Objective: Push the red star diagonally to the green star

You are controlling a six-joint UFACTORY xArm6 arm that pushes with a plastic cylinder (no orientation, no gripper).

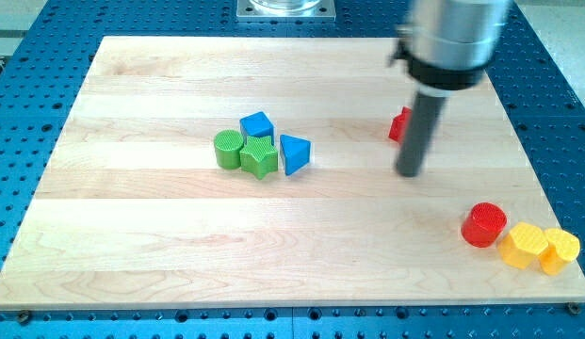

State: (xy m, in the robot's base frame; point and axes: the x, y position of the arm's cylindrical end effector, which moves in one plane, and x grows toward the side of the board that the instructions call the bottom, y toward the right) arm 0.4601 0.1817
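The red star (398, 125) lies right of the board's middle, mostly hidden behind my rod. My tip (409, 173) rests on the board just below and slightly right of the red star. The green star (259, 158) sits left of centre in a tight cluster. It lies well to the left of the red star and slightly lower.
The cluster around the green star holds a green cylinder (228, 149) on its left, a blue cube (257, 125) above and a blue triangle (294, 153) on its right. A red cylinder (483, 225) and two yellow blocks (525, 245) (560, 250) sit near the wooden board's (132, 235) bottom right corner.
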